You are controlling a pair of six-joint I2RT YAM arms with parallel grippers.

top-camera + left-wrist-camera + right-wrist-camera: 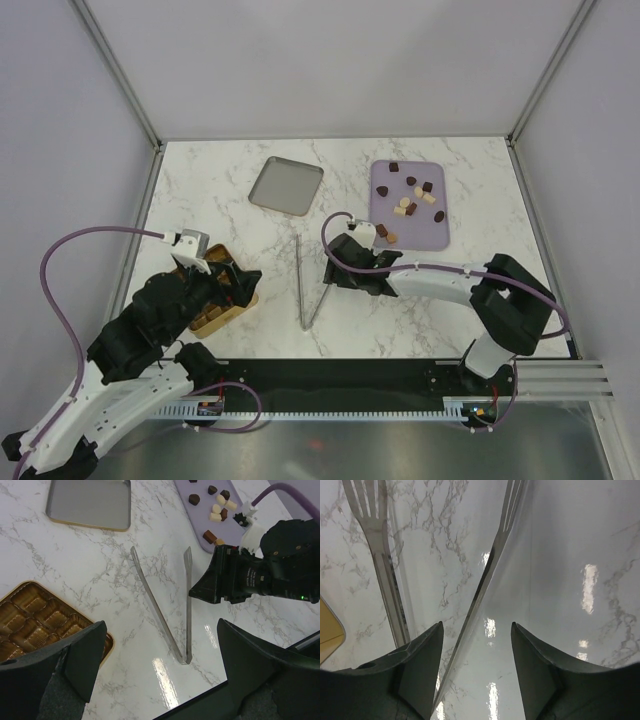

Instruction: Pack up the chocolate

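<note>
The chocolate, small dark brown and cream pieces, lies scattered on the flat lilac tray at the back right; the left wrist view shows the pieces too. The gold box with brown compartments sits at the front left. My left gripper hovers over its right edge, open and holding nothing. Metal tongs lie on the marble between the arms. My right gripper is low over them, and its jaws straddle one tong arm with a gap still showing on each side.
A shallow silver tray rests at the back centre. The other tong arm runs just outside my right gripper's left finger. Grey walls close in the table on three sides.
</note>
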